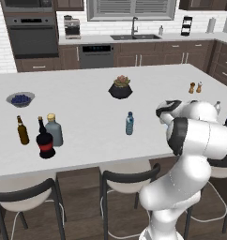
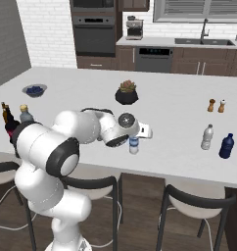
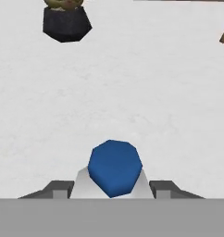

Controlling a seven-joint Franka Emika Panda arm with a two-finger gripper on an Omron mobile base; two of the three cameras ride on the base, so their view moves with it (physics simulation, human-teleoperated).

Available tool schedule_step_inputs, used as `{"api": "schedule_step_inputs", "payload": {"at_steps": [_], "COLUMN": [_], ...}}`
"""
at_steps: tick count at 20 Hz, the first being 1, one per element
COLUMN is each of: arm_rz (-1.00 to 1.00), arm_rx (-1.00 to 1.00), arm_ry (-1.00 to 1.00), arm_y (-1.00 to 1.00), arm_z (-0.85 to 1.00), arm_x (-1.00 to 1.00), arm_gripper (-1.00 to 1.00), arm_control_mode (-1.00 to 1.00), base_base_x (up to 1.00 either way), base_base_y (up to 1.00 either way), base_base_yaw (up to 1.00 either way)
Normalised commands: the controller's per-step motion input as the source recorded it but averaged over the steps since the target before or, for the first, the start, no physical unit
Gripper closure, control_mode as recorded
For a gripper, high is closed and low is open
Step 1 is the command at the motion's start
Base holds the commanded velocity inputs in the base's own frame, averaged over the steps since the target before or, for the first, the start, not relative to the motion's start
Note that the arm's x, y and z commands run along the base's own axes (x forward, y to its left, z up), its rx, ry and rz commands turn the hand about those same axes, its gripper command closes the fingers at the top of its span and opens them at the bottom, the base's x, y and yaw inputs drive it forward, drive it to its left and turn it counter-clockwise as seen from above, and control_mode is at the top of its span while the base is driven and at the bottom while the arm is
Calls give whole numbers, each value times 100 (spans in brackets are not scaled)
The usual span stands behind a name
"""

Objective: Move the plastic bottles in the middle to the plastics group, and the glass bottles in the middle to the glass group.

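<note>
While arm bent low, hand (image 3: 114, 196) astride blue-capped bottle (image 3: 115, 167).

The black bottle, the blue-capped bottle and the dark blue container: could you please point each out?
Black bottle (image 1: 45, 141), left base view, on its round body.
Blue-capped bottle (image 1: 129, 124), left base view, on its label.
Dark blue container (image 2: 226, 146), right base view, on its body.

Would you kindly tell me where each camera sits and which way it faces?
Left base view: behind the arm's left, facing the counter; arm lower right.
Right base view: behind its right; arm lower left.
Hand view: on the hand, looking down at the blue-capped bottle between the fingers.
Both base views share the bottle and plant pot.
</note>
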Motion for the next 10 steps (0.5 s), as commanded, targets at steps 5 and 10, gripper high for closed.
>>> {"api": "schedule_step_inputs", "payload": {"at_steps": [5,10], "arm_rz": [-23,-23], "arm_rx": [0,0], "arm_ry": [14,15], "arm_y": [-100,-100], "arm_z": [32,28], "arm_x": [0,-8], "arm_gripper": [100,100], "arm_control_mode": [-100,-100], "base_base_x": [0,0], "base_base_y": [0,0], "base_base_yaw": [0,0]}}
